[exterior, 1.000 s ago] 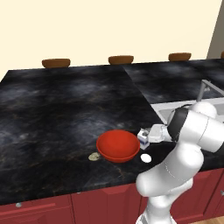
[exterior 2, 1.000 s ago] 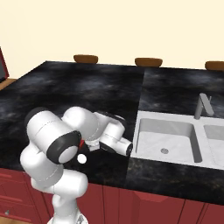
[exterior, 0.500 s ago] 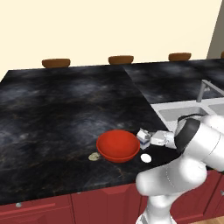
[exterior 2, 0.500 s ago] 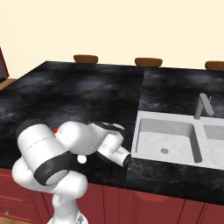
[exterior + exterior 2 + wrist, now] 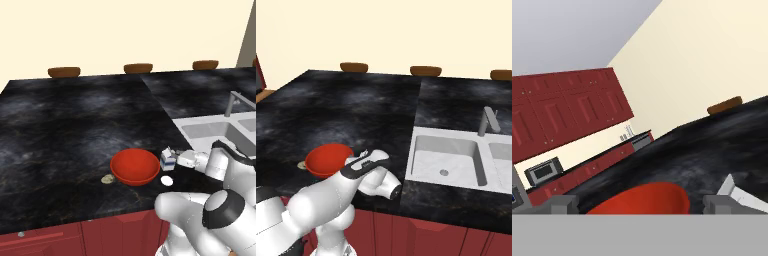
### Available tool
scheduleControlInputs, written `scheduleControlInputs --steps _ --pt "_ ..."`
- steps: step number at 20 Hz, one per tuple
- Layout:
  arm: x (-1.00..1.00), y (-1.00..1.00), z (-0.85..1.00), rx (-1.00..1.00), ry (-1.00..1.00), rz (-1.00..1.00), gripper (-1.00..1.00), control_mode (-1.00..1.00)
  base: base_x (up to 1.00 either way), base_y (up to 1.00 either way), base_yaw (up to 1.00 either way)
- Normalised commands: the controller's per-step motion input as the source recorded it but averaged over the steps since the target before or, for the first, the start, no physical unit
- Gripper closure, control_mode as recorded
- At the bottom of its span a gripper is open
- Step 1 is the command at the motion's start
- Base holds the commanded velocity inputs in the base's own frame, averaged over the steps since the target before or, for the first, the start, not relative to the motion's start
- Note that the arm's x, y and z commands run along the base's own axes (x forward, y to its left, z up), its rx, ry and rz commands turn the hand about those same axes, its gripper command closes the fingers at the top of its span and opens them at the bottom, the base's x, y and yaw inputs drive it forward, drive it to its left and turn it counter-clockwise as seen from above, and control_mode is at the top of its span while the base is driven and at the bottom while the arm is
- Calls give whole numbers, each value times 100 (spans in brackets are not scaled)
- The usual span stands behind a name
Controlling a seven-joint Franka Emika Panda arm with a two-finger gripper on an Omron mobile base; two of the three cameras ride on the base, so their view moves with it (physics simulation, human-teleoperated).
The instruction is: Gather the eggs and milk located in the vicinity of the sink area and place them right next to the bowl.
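1. I have the milk carton [image 5: 167, 160] standing upright on the black counter [image 5: 75, 130], just beside the right rim of the red bowl [image 5: 135, 166]. From the left base view I cannot tell whether it touches the bowl.

2. My gripper [image 5: 172, 158] sits right at the carton, reaching in from the sink side. In the hand view the two finger tips [image 5: 562, 204] stand far apart, wide open, with the red bowl between and beyond them and the carton's white gabled top at the right tip. I judge the carton is let go and standing on its own.

3. The plain white egg [image 5: 167, 180] lies on the counter just in front of the carton, close to the bowl's front right. The speckled egg [image 5: 107, 179] lies at the bowl's front left edge, just beside it.

4. The steel sink [image 5: 446, 159] with its grey faucet [image 5: 487, 121] is well apart to the right, and I can make out nothing loose in or around the basin.

5. As I read it, the step in hand is the release of the milk, and all three items now sit next to the bowl, so the task looks essentially done.

6. My next move calls for backing the hand straight away toward the sink, keeping the fingers spread so neither tip clips the carton. The carton is small and light-looking; I would expect a brush to tip it or nudge the white egg rolling.
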Motion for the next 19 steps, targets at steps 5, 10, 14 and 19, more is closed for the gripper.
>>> scheduleControlInputs --steps 5,10,14,19 --pt "-56 6 83 0 -10 -3 -100 -100 0 0 0" --pt "-96 13 44 -15 -2 -10 -100 -100 0 0 0" --pt "-87 45 39 -44 1 -12 -100 -100 0 0 0" --pt "-17 96 64 -59 0 -6 -100 -100 0 0 0"
